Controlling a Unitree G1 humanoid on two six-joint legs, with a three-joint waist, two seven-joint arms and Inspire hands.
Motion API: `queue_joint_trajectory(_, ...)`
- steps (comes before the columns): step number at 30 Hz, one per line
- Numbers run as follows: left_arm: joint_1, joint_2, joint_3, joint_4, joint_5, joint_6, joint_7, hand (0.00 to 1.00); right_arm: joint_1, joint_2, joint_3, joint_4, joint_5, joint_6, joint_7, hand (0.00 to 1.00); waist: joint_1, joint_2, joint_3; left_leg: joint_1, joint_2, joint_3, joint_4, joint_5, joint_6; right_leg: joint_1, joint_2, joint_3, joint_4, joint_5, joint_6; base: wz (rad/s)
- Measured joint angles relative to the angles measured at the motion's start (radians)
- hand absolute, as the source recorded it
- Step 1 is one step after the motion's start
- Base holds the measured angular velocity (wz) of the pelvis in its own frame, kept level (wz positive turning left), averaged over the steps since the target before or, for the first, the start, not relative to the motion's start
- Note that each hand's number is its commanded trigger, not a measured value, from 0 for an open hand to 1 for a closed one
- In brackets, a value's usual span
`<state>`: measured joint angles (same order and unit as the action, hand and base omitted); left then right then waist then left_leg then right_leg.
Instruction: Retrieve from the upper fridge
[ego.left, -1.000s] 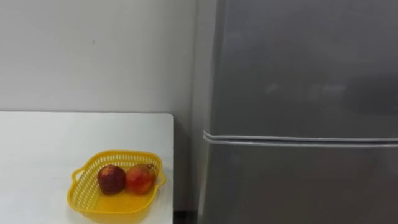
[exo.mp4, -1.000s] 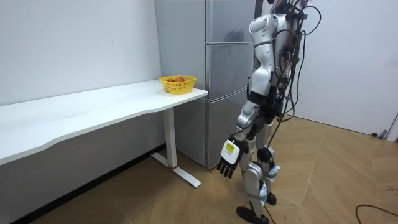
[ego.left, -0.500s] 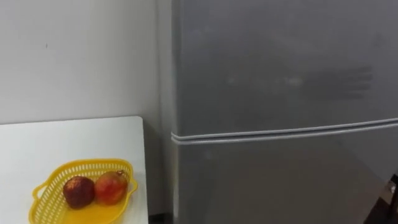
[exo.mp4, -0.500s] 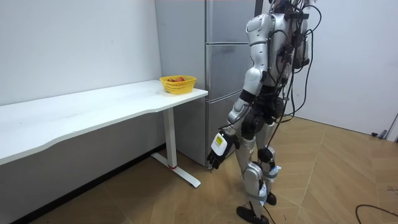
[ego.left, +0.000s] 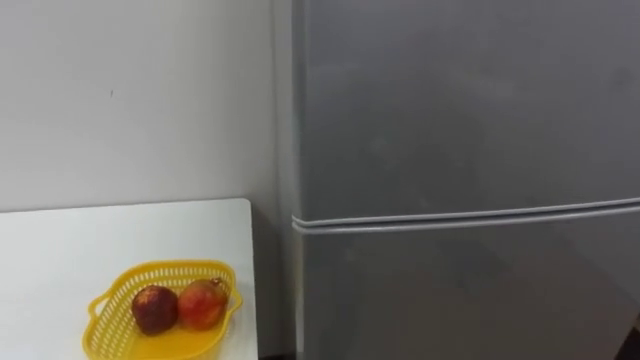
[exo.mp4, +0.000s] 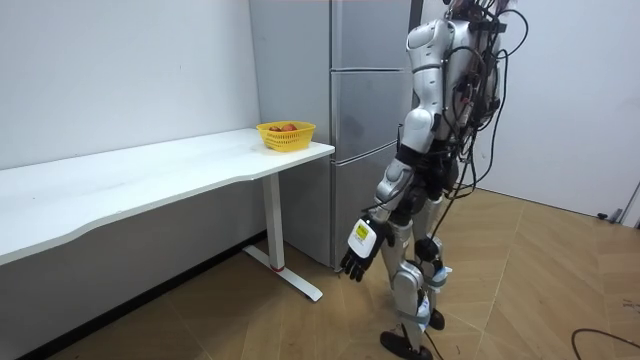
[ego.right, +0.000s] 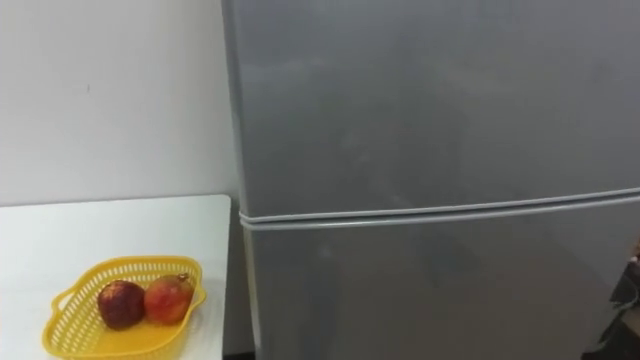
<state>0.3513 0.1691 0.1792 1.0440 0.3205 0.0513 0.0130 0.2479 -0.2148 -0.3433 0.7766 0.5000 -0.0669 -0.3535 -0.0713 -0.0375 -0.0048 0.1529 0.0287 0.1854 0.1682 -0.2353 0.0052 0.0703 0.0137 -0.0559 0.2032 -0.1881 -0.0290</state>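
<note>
Eye views have swung back a bit vs 0.5 s ago: the fridge (ego.left: 460, 180) sat further left then, and further right 1 s ago. So the head/camera is panning, nothing on the table has moved. Room view: the robot stands w/ its chest to the fridge front; its left hand (exo.mp4: 358, 250) hangs low, held slightly forward toward the fridge base, fingers loose and straight, holding nothing. Right hand: can't tell, body hides it.

Meaning for the task: both doors are flush shut, w/ the seam (ego.left: 470, 217) between upper and lower door running approx 9-to-3 across the eye view. What's inside the upper part is hidden. The yellow basket (ego.left: 108, 315) w/ two red fruits (ego.left: 155, 308) sits on the table at 7 o'clock in the eye view. That fits either fruit already fetched and the door shut again, or a fetch to come; pics don't settle which.

Surface: a white table (exo.mp4: 150, 170), long, w/ the basket at its fridge-end corner, just beside the fridge side. Table top otherwise bare.

Room: plain white wall (exo.mp4: 120, 70) behind the table, wood floor (exo.mp4: 540, 290), open floor at 3 o'clock of the robot in the room view.
</note>
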Motion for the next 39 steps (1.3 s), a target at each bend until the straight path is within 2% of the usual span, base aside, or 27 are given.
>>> queue_joint_trajectory(4, 0.002, -0.010, 0.000, -0.001, 0.000, 0.015, -0.007, 0.00, -0.002, 0.019, 0.022, 0.091, -0.005, 0.003, 0.005, 0.00, 0.002, 0.002, 0.0011, 0.004, -0.003, -0.010, 0.000, 0.000, 0.000, 0.005, -0.003, -0.003, 0.000, -0.004, 0.001, 0.03)
queue_joint_trajectory(6, 0.002, -0.013, 0.000, -0.004, 0.002, 0.017, -0.010, 0.00, -0.021, 0.021, 0.049, 0.167, -0.034, 0.004, 0.009, 0.00, 0.001, 0.003, 0.0032, 0.003, -0.005, -0.027, 0.002, 0.000, 0.000, 0.010, -0.008, -0.020, -0.002, -0.004, 0.002, 0.15)
queue_joint_trajectory(8, -0.002, -0.022, 0.002, -0.003, 0.009, 0.029, -0.024, 0.00, -0.039, 0.028, 0.050, 0.253, -0.086, 0.025, 0.032, 0.00, 0.008, 0.003, 0.0004, -0.002, -0.008, -0.043, 0.003, 0.000, 0.001, 0.017, -0.011, -0.032, -0.015, -0.004, 0.005, 0.25)
queue_joint_trajectory(12, 0.008, -0.030, 0.001, -0.003, 0.028, 0.069, -0.046, 0.00, -0.049, 0.029, 0.068, 0.385, -0.188, 0.053, 0.114, 0.00, 0.024, 0.004, 0.0003, 0.016, -0.011, -0.060, -0.002, 0.000, 0.001, 0.049, -0.012, -0.053, -0.035, -0.004, 0.006, 0.19)
queue_joint_trajectory(14, 0.009, -0.031, -0.003, -0.002, 0.039, 0.093, -0.050, 0.00, -0.051, 0.030, 0.129, 0.431, -0.278, 0.079, 0.156, 0.00, 0.036, 0.007, 0.0009, 0.023, -0.010, -0.062, -0.002, 0.000, 0.000, 0.061, -0.013, -0.060, -0.038, -0.008, 0.004, 0.04)
queue_joint_trajectory(17, -0.007, -0.031, -0.013, 0.003, 0.039, 0.115, -0.050, 0.00, -0.050, 0.034, 0.223, 0.459, -0.413, 0.099, 0.193, 0.00, 0.053, 0.013, 0.0024, 0.021, -0.010, -0.073, -0.002, 0.000, 0.000, 0.065, -0.015, -0.078, -0.036, -0.014, 0.002, 0.15)
queue_joint_trajectory(21, -0.034, -0.038, -0.052, 0.009, 0.039, 0.124, -0.047, 0.00, -0.069, 0.048, 0.269, 0.464, -0.525, 0.127, 0.207, 0.00, 0.081, 0.026, 0.0039, 0.016, -0.008, -0.073, 0.000, 0.000, 0.000, 0.058, -0.011, -0.070, -0.034, -0.014, 0.000, 0.01)
queue_joint_trajectory(25, -0.049, -0.039, -0.085, 0.009, 0.039, 0.133, -0.047, 0.00, -0.090, 0.048, 0.321, 0.464, -0.584, 0.134, 0.239, 0.00, 0.081, 0.037, 0.0047, 0.015, -0.009, -0.075, 0.000, 0.000, 0.000, 0.055, -0.011, -0.070, -0.034, -0.014, 0.000, 0.00)
queue_joint_trajectory(28, -0.051, -0.039, -0.085, 0.012, 0.042, 0.146, -0.053, 0.00, -0.090, 0.052, 0.324, 0.470, -0.639, 0.138, 0.260, 0.00, 0.079, 0.037, 0.0048, 0.014, -0.010, -0.080, -0.001, 0.000, 0.000, 0.060, -0.013, -0.074, -0.033, -0.015, 0.000, 0.01)
queue_joint_trajectory(31, -0.053, -0.039, -0.086, 0.018, 0.041, 0.160, -0.067, 0.00, -0.088, 0.052, 0.324, 0.478, -0.671, 0.166, 0.271, 0.00, 0.076, 0.032, 0.0064, 0.020, -0.011, -0.080, -0.002, 0.000, 0.000, 0.071, -0.014, -0.077, -0.035, -0.018, 0.001, 0.04)
queue_joint_trajectory(35, -0.051, -0.039, -0.086, 0.021, 0.042, 0.163, -0.074, 0.00, -0.065, 0.051, 0.323, 0.477, -0.671, 0.192, 0.294, 0.00, 0.076, 0.021, 0.0102, 0.026, -0.013, -0.086, -0.002, 0.000, 0.000, 0.077, -0.016, -0.083, -0.035, -0.022, 0.002, 0.03)
queue_joint_trajectory(39, -0.054, -0.039, -0.086, 0.033, 0.042, 0.163, -0.088, 0.00, -0.062, 0.053, 0.322, 0.477, -0.672, 0.200, 0.315, 0.00, 0.076, 0.014, 0.0106, 0.026, -0.012, -0.089, -0.002, 0.000, 0.000, 0.077, -0.016, -0.083, -0.037, -0.023, 0.002, 0.00)
